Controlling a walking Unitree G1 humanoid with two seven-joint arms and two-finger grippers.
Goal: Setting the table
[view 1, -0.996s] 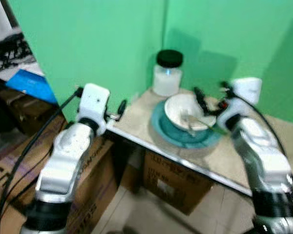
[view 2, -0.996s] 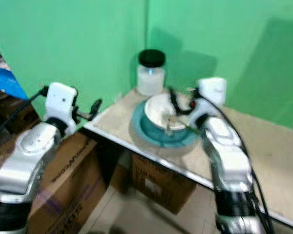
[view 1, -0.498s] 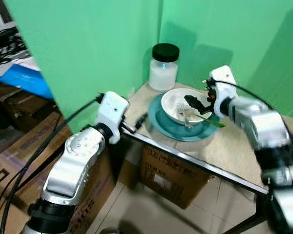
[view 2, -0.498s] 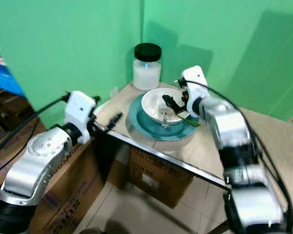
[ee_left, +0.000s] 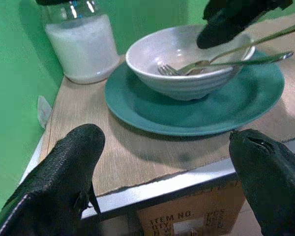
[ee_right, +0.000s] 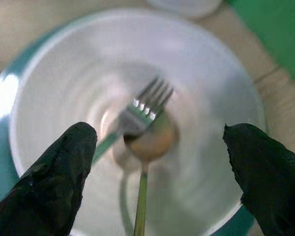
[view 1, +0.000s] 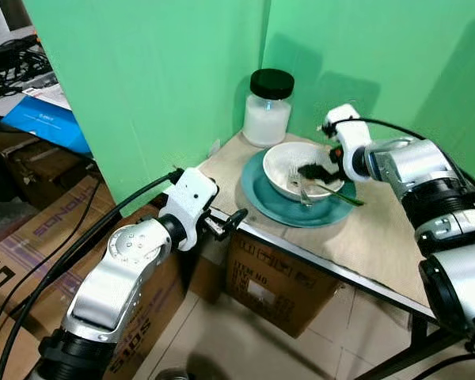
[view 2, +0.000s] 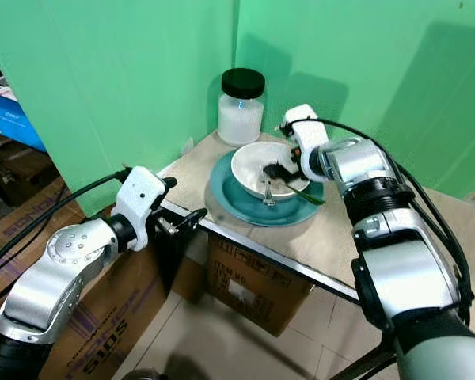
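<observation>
A white bowl [view 1: 289, 166] sits on a teal plate [view 1: 257, 194] near the table's left corner. Inside the bowl lie a fork [ee_right: 145, 105] and a spoon [ee_right: 150, 142], their green handles sticking out over the rim, the spoon's toward the right and the fork's toward the front. My right gripper [view 1: 315, 170] hovers just above the bowl, open, with one finger on each side of the cutlery and nothing held. My left gripper [view 1: 229, 222] is open at the table's front-left edge, pointing toward the plate [ee_left: 196, 118].
A glass jar [view 1: 269, 111] with white contents and a black lid stands behind the plate against the green wall. The table [view 1: 364, 245] extends to the right. Cardboard boxes [view 1: 277, 293] sit under it, with another box [view 1: 32, 237] and cables on the left.
The camera has shifted and the picture has sharpened. My right gripper has come in over the bowl. My left gripper has moved from the table's left corner to its front edge.
</observation>
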